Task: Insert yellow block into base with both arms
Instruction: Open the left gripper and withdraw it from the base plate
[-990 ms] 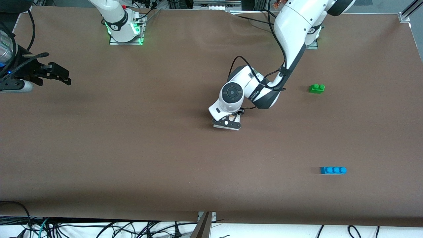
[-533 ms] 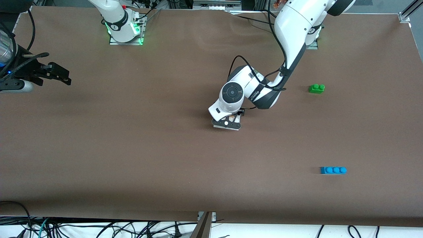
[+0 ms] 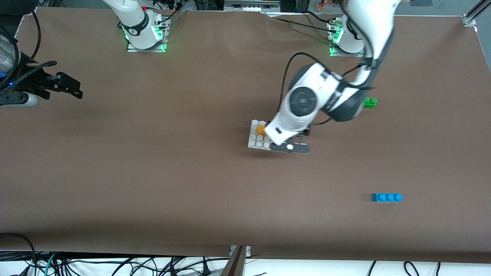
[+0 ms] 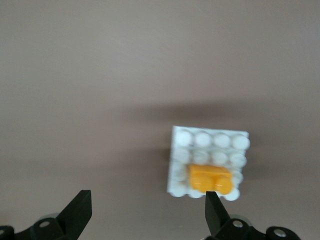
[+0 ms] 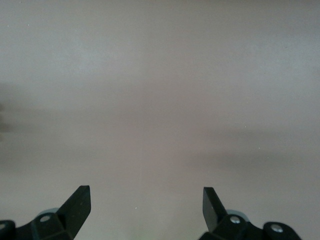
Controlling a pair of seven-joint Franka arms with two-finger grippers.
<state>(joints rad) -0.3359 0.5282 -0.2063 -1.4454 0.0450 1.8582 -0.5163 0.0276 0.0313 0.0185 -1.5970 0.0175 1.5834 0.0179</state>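
One yellow block [image 3: 261, 129] sat seated on the base [image 3: 254, 138], frame centre.
Left end effector [image 4: 147, 212] hung above it, spread wide, empty; right end effector [image 5: 145, 207] waited, spread wide, empty, frame's left edge.

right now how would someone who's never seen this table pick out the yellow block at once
Find the white studded base near the middle of the brown table, partly under the raised, open left gripper. The yellow block sits on that base, along its edge farther from the front camera. It is the only orange-yellow brick; the green brick and blue brick lie on bare table toward the left arm's end.
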